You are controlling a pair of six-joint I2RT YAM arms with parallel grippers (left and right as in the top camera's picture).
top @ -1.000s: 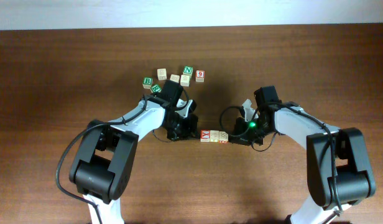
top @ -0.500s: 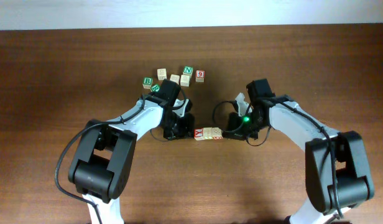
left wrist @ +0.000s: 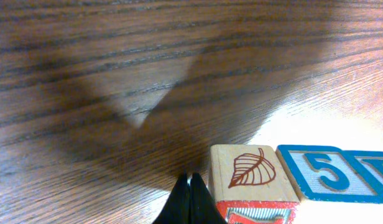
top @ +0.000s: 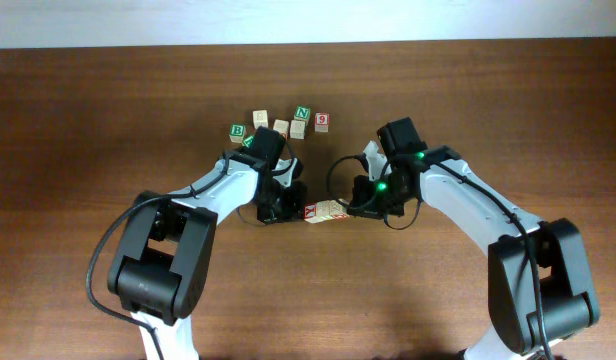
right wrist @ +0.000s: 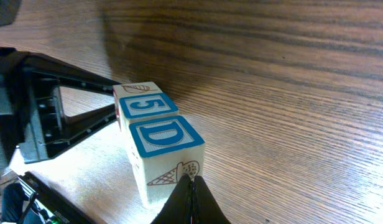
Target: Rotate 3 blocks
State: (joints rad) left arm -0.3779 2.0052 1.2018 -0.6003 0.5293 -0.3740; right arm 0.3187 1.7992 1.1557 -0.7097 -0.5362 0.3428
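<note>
Three pale wooden blocks lie in a touching row at the table's centre. The left wrist view shows the end cube with a red leaf, then a blue 5 cube. In the right wrist view the blue D cube is nearest, the 5 cube behind it. My left gripper is shut, its tips beside the leaf cube's left side. My right gripper is shut, tips against the D cube's ice-cream face. Overhead, the left gripper and right gripper flank the row.
A loose group of other cubes sits at the back: a green B, a green N, a red 9 and plain ones. The left arm's black body stands just left of the row.
The row of three blocks has slid leftward and tilted slightly, with the right gripper following against its right end. The left gripper has backed a little to the left.
</note>
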